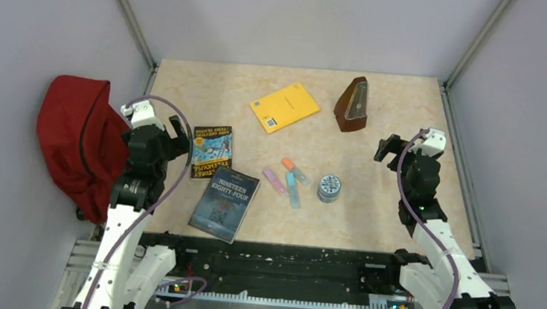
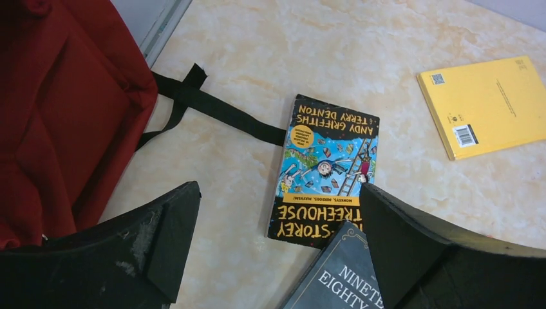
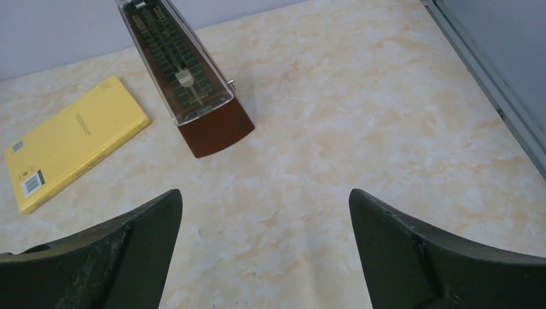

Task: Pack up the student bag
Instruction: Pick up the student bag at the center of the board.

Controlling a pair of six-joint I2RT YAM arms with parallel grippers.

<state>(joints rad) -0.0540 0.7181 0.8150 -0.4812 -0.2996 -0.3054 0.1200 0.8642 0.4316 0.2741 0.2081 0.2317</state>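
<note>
Bag (image 1: 77,145) slumped off desk (image 1: 409,106) left edge, against wall, beside left arm; its black strap (image 2: 212,109) reaches treehouse book (image 2: 328,170); left hand (image 2: 277,192) wide open, empty, over that book; right hand (image 3: 265,193) wide open, empty, near metronome (image 3: 187,84); yellow book (image 1: 284,107), markers (image 1: 288,180), tin (image 1: 329,188), dark novel (image 1: 224,202) mid-desk.

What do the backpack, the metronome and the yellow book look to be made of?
Backpack: soft red fabric with a matte look; it slumps and creases instead of holding its shape.
Metronome: glossy brown body, probably wood or wood-look plastic, with a clear front cover that is likely plastic.
Yellow book: paper with a smooth card cover, judging by the printed barcode and its thin, flat edges.
</note>
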